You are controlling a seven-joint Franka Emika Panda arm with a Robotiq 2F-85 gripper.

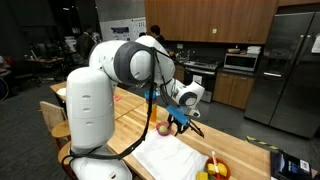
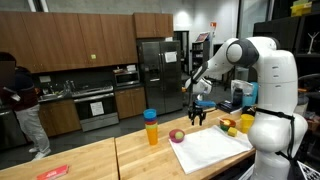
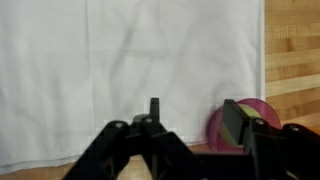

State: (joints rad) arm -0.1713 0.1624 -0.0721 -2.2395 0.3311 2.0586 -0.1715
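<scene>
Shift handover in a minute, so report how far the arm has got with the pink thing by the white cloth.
Done: the white cloth lies spread flat on the wooden table. In hand: the gripper hangs in the air close to the pink round thing at the cloth's edge, jaws apart, holding nothing. Left: any contact or grip; the pink thing sits untouched on the table.

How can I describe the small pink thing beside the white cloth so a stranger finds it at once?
On the wooden table, find the white cloth under the robot's gripper. The small pink bowl sits just off the cloth's edge, toward the tall yellow cup with a blue top. It is the only low, round, pink thing beside the cloth.
</scene>
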